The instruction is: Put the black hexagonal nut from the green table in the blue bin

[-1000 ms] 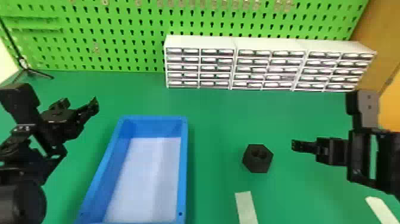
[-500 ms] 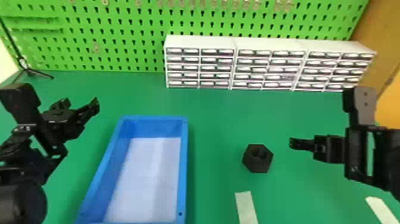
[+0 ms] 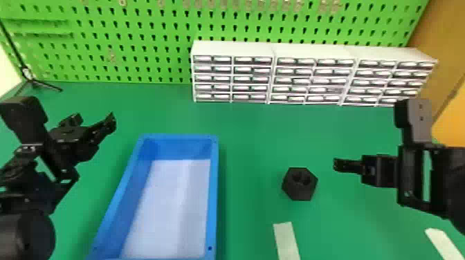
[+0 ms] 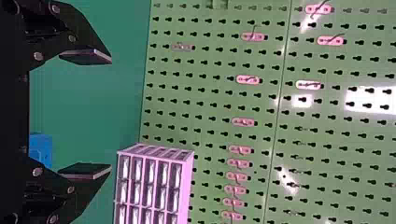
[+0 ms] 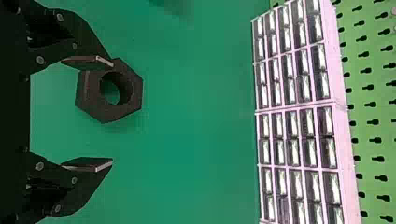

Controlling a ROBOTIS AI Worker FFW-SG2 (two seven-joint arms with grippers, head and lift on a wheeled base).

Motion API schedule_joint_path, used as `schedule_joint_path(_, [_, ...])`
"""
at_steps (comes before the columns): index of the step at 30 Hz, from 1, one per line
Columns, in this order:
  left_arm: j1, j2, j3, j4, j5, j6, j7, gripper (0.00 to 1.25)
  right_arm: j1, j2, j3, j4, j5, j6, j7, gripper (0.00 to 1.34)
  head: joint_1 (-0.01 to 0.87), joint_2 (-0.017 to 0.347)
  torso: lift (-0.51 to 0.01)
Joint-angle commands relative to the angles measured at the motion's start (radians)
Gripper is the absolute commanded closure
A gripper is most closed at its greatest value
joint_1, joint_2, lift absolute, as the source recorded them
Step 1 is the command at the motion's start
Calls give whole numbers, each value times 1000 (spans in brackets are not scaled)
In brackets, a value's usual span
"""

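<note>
The black hexagonal nut (image 3: 299,184) lies flat on the green table (image 3: 256,138), right of the blue bin (image 3: 213,193). Just to the nut's right is my right gripper (image 3: 340,165), its fingers not touching it. In the right wrist view the right gripper (image 5: 105,113) stands open, and the nut (image 5: 133,95) shows beyond its fingers, partly behind one of them. My left gripper (image 3: 92,119) is parked at the left of the bin. Seen in the left wrist view, the left gripper (image 4: 100,114) is open with nothing between its fingers.
White drawer units (image 3: 235,48) line the table's back, before a green pegboard (image 3: 138,41). A small tripod (image 3: 29,77) stands at the back left. Pale strips (image 3: 286,240) lie on the table near the front.
The right arm has shifted slightly to the left, bringing its gripper a little nearer the nut. The left arm, nut and bin have kept their places.
</note>
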Motion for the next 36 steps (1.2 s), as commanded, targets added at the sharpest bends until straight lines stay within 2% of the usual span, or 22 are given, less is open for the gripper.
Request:
schedule_joint_path(1, [-1, 1, -2, 0, 0, 0, 0, 430, -2, -1, 4, 0, -2, 4, 0, 524, 692, 8, -97])
schedule_joint_path(36, [2, 1, 3, 0, 2, 2, 0, 430, 4, 8, 2, -3, -13, 4, 0, 525, 692, 8, -97])
